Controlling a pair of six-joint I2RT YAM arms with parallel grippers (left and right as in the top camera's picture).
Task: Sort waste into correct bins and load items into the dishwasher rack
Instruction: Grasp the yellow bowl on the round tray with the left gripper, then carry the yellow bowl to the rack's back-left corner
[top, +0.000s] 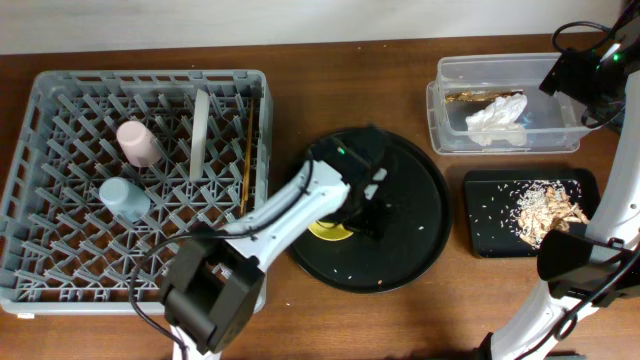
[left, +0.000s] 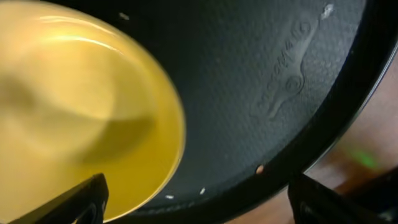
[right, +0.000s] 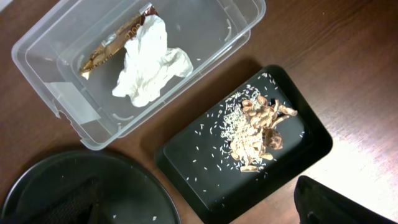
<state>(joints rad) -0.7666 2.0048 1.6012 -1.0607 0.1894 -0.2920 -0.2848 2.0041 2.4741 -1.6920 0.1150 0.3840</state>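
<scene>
The yellow bowl (top: 327, 232) lies on the round black tray (top: 400, 250), partly under my left arm. My left gripper (top: 362, 215) is low over it, open, and the bowl's rim (left: 81, 106) lies just ahead of my open left gripper's (left: 205, 208) fingers. The grey rack (top: 60, 250) holds the pink cup (top: 137, 142), the blue cup (top: 122, 197), the upright plate (top: 200, 120) and the chopsticks (top: 246, 150). Beige scraps (top: 545, 207) (right: 255, 124) lie in the shallow black tray (top: 480, 215) (right: 205, 168). My right gripper (top: 572, 72) (right: 199, 208) is open and empty, high above the bins.
The clear tub (top: 440, 110) (right: 37, 56) holds a crumpled white tissue (top: 497, 122) (right: 149, 68) and a gold wrapper (top: 480, 97). Loose crumbs lie on the round black tray (left: 280, 74) (right: 93, 186). The right arm's base stands at the front right.
</scene>
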